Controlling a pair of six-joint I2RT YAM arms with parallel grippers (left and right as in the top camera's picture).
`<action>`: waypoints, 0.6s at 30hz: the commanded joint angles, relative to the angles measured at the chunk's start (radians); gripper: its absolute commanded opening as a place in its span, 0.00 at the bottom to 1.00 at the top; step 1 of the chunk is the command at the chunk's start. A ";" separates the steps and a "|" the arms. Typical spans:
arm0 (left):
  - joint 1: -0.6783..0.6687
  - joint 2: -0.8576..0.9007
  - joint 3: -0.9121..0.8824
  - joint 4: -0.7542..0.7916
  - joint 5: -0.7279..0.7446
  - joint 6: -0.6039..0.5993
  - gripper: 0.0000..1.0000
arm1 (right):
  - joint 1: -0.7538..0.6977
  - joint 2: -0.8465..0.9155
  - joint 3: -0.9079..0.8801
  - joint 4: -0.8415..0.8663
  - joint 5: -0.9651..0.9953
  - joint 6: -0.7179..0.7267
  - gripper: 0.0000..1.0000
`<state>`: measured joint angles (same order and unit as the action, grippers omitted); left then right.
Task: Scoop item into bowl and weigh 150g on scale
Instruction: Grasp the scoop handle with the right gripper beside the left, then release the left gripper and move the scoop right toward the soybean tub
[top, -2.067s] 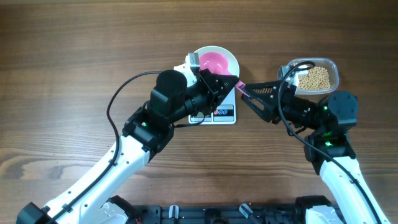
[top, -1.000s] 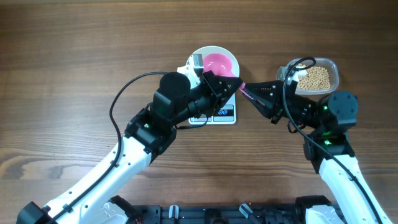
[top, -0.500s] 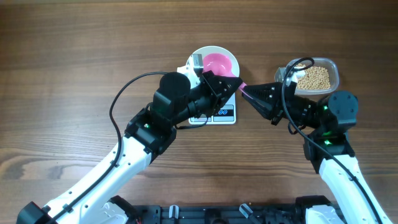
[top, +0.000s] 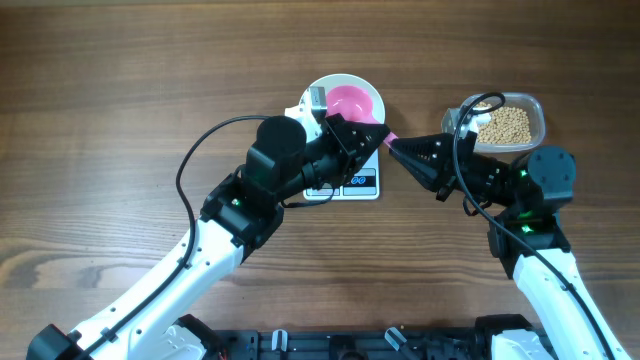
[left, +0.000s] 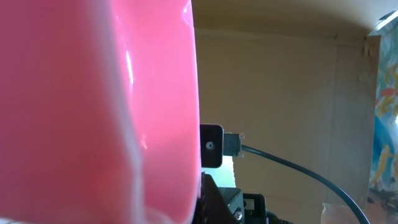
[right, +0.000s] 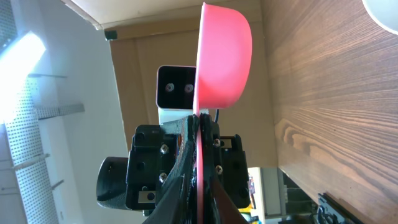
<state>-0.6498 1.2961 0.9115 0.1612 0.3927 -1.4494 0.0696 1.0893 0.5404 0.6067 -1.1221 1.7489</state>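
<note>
Brown wood-grain surface (top: 120, 120) fills the overhead view; glossy round white bowl (top: 345, 80) at top centre, flat white digital scale (top: 360, 185) just in front of it, half hidden under the left arm; clear rounded-rectangular plastic container (top: 530, 103) well to the right, holding the small tan beans (top: 512, 125); none show in the bowl.

Pink plastic scoop (top: 350, 102) hangs over the bowl, its cup looking empty; left gripper (top: 368, 136) jaws are clamped on it near the neck, with pink filling the left wrist view; right gripper (top: 397, 148) jaws are narrow, drawn up against the thin handle on both sides in the right wrist view.

Judgement: a hand-over of the scoop, left to right, so the arm nearest the beans can dig; task barely begun.

To do it well: right jaws should seat squarely on the handle before the left jaws let go; release slowly and watch for the scoop twisting; draw the left arm back clear of the scale; carry the scoop level toward the container; risk is a loose pinch letting the cup roll.
</note>
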 joint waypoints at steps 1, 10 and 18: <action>-0.006 0.000 0.005 0.003 -0.009 0.013 0.04 | 0.006 0.007 0.010 0.006 -0.003 -0.021 0.11; -0.006 0.000 0.005 0.003 -0.006 0.013 0.07 | 0.006 0.006 0.010 0.007 0.000 -0.023 0.05; -0.006 0.000 0.005 -0.031 -0.005 0.127 0.59 | -0.013 0.006 0.013 -0.066 0.134 -0.173 0.05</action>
<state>-0.6498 1.2961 0.9115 0.1555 0.3897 -1.4021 0.0685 1.0893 0.5411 0.5808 -1.0481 1.6665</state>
